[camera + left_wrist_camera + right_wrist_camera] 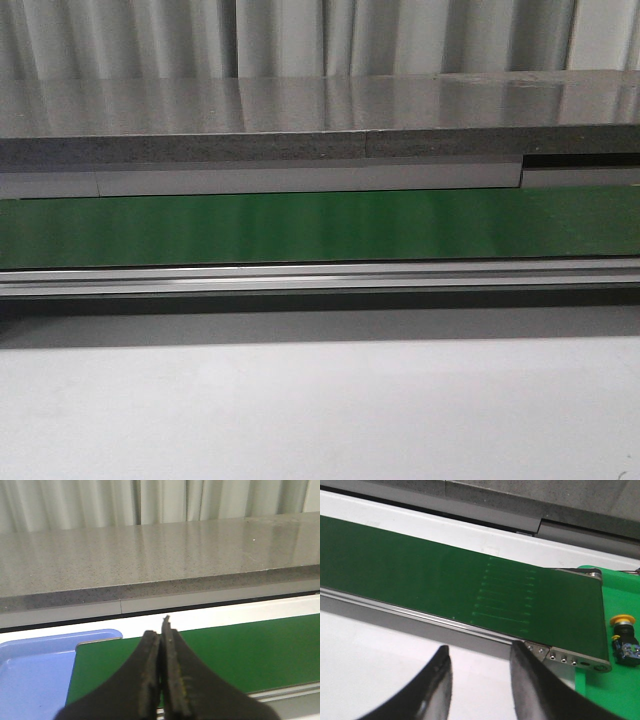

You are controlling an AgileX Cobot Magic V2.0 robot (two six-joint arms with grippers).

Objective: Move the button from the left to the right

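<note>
The button [624,639], a yellow cap on a black body, lies on a bright green tray [620,605] past the end of the green conveyor belt [445,575] in the right wrist view. My right gripper [480,652] is open and empty over the white table, short of the belt and well apart from the button. My left gripper [161,635] is shut with nothing between its jaws, above the belt [225,655] near a blue tray [35,670]. Neither gripper nor the button shows in the front view.
The belt [320,225] runs across the front view with a metal rail [320,278] along its near side and a grey stone shelf [300,120] behind. White table [320,410] lies in front. Curtains hang at the back.
</note>
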